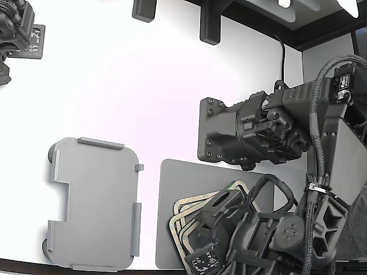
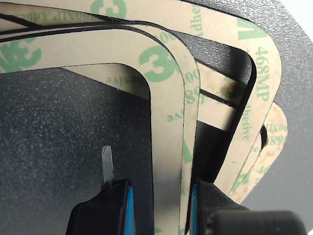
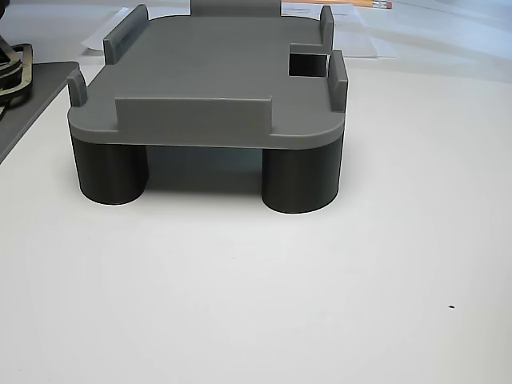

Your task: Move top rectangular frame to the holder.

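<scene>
A stack of beige frames with green print lies fanned on the dark grey mat (image 1: 166, 229) at the exterior view's lower right. The top rectangular frame (image 2: 166, 98) fills the wrist view; its edge shows in the exterior view (image 1: 182, 220). My gripper (image 2: 161, 196) is low over it. The blue-padded fingers (image 2: 124, 205) stand one on each side of the frame's side strip, with a gap at the inner one. A thin metal blade (image 2: 106, 166) sticks out from the inner finger. The holder (image 1: 94, 200) is bare at the exterior view's left, and also shows in the other view (image 3: 216, 64).
My arm's black body (image 1: 246, 132) and cables (image 1: 318, 172) hang over the mat. A second arm (image 1: 17, 28) sits at the exterior view's upper left. Two black posts (image 1: 209, 23) stand at the table's far edge. The holder rests on dark round feet (image 3: 300, 180).
</scene>
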